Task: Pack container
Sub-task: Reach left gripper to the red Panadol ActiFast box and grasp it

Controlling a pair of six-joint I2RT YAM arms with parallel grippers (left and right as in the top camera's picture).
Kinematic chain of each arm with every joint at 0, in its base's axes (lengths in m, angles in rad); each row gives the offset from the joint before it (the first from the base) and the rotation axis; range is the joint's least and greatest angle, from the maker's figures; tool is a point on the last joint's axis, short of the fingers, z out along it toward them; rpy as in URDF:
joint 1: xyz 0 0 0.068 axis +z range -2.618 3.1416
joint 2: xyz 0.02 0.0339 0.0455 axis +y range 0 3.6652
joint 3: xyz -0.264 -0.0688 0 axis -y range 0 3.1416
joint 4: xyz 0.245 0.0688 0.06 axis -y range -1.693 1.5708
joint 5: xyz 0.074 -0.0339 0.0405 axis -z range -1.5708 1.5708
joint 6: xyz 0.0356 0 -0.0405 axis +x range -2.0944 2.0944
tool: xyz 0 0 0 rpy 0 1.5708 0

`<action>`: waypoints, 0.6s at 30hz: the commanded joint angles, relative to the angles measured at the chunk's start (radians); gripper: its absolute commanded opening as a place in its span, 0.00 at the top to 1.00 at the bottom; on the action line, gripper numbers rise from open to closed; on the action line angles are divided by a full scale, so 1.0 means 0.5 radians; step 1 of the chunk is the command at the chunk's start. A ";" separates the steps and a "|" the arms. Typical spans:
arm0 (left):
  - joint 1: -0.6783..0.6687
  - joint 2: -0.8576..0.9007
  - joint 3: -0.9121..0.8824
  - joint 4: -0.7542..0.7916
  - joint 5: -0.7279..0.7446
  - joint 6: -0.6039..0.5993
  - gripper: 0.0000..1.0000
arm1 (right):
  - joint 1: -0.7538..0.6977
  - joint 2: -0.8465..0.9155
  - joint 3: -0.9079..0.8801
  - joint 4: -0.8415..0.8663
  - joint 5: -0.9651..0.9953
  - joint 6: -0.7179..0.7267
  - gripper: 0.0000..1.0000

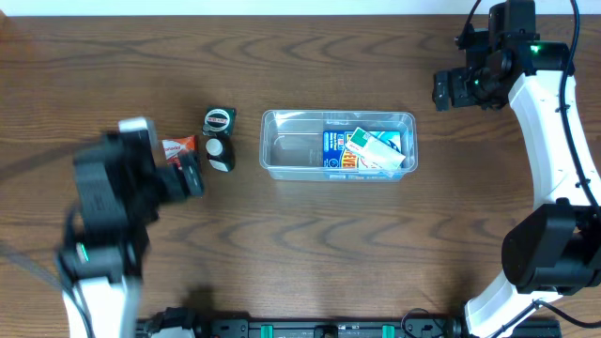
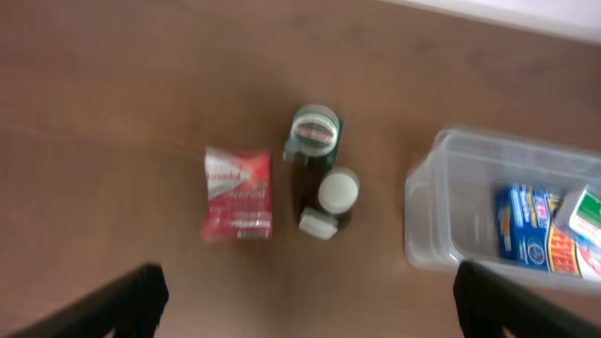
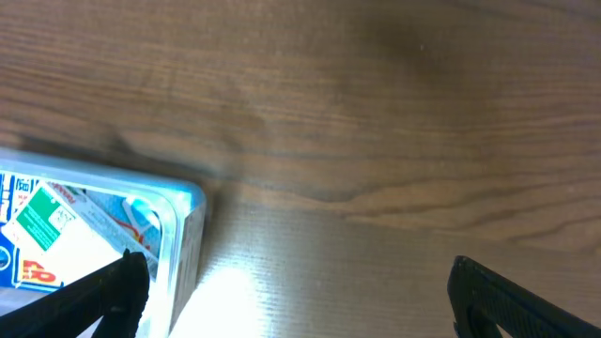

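Observation:
The clear plastic container [image 1: 278, 160] stands at the table's middle, holding a blue package [image 1: 334, 150] and a white-and-green package [image 1: 376, 150]. Left of it lie a red packet [image 1: 176, 147], a round green-and-black item [image 1: 218, 120] and a small dark bottle with a white cap [image 1: 219, 155]. My left gripper [image 1: 191, 176] is open and empty, above the table just in front of the red packet; the left wrist view shows the packet [image 2: 238, 193], round item [image 2: 313, 133], bottle [image 2: 331, 200] and container [image 2: 427, 221] beyond its fingers [image 2: 310, 310]. My right gripper [image 1: 443, 91] is open and empty, to the right of the container [image 3: 188, 235].
The table is dark wood [image 1: 329, 244]. The right arm's white link [image 1: 554, 141] runs along the right side, and the arm bases sit at the front edge. A pale wall edge shows at the back of the table.

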 commanded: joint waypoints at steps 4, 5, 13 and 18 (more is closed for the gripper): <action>0.098 0.768 0.629 -0.457 -0.041 0.034 0.02 | -0.009 -0.010 0.002 -0.002 0.004 0.034 0.01; 0.102 0.841 0.627 -0.472 -0.041 0.034 0.02 | -0.009 -0.010 0.002 -0.002 0.004 0.034 0.01; 0.102 1.309 0.626 -0.487 -0.040 0.035 0.02 | -0.009 -0.010 0.002 -0.002 0.004 0.034 0.01; 0.127 1.363 0.626 -0.429 -0.042 0.088 0.02 | -0.009 -0.010 0.002 -0.002 0.004 0.034 0.01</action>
